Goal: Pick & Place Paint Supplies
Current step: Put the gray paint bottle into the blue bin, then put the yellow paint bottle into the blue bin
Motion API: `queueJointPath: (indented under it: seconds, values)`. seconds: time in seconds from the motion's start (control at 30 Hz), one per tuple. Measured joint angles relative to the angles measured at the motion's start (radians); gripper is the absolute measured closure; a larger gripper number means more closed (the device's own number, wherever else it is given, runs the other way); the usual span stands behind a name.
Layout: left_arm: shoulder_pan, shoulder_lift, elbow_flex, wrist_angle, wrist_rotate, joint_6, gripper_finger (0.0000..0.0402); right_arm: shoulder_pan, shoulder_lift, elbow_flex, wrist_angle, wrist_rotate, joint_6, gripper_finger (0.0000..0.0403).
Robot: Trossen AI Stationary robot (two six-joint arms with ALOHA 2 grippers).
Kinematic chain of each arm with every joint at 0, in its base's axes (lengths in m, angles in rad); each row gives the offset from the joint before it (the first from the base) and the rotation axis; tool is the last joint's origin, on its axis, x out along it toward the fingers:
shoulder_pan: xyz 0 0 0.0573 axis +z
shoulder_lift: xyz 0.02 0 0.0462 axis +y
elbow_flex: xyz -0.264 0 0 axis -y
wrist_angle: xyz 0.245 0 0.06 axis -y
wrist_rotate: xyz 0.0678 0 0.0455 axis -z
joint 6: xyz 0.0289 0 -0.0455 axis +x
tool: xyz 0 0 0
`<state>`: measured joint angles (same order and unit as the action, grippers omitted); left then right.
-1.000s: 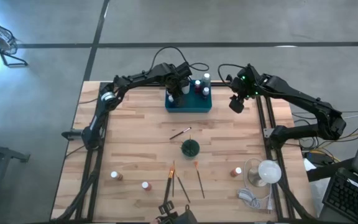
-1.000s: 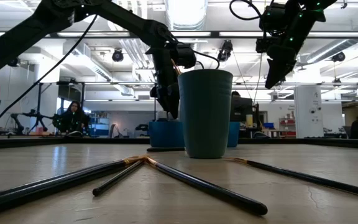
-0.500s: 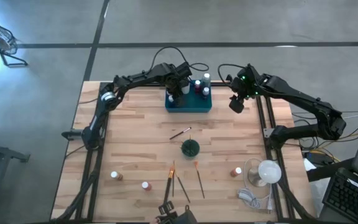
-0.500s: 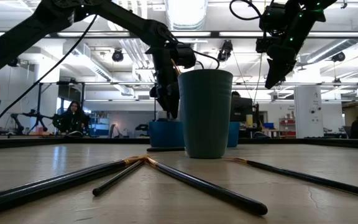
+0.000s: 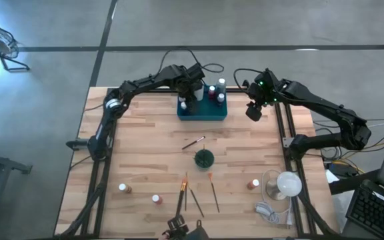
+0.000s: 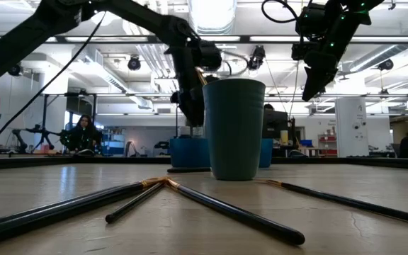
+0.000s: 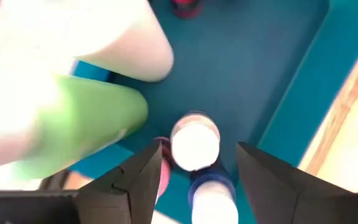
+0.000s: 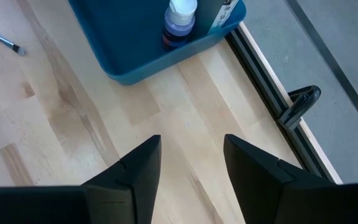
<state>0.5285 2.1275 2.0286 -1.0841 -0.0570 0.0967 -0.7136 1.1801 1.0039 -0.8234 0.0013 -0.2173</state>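
Bottle (image 7: 195, 142) now stands free in my blue tray (image 5: 202, 110) at twelve o'clock, because my left claw (image 7: 197, 171) has opened and lifted off it, so that one is done, while my right claw (image 8: 191, 163) waits open and empty at one o'clock.

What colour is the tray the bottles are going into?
Teal; the tray shows best in the right wrist view, on the pale wooden table.

A blurred green bottle (image 7: 73, 124) is cut off at the picture's edge.
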Motion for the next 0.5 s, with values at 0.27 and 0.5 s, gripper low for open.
queueJointPath:
  seconds: [0.27,0.5]
  values:
    - [-0.003,-0.037,0.165,-0.249,-0.037,-0.012,0.0192,0.0,0.0,0.0,0.0,0.0,0.0,0.0209]
    - [-0.027,-0.09,0.285,-0.495,-0.04,-0.039,0.0193,0.0,0.0,0.0,0.0,0.0,-0.005,0.0196]
